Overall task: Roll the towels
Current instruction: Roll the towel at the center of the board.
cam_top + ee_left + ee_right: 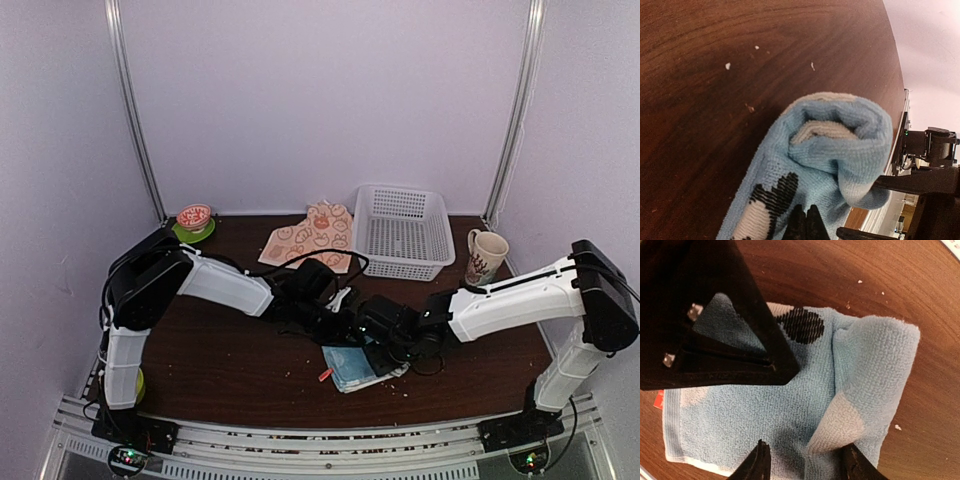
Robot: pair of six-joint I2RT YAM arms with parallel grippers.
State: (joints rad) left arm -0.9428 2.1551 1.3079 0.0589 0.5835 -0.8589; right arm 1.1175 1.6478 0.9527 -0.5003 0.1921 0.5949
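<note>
The blue towel (352, 368) sits on the dark wood table (220, 350), lower middle of the overhead view, right where both arms meet. One end is curled over into a loose roll and the rest lies flat.

The left claw (806, 215) is clenched tight, tips down on the cloth at the bottom of its own view. Can't tell if it's actually pinching any fabric. The right claw (807, 460) is released, fingers apart at the bottom of its frame, straddling a folded-over flap of the towel.

The cream towel (312, 238) with orange prints lies spread out at top center, just beside the white basket (400, 189) on its left. A mug (485, 257) stands right of the basket, and a little bowl (194, 218) sits at the upper left by the back wall. Pale crumbs dot the wood.
</note>
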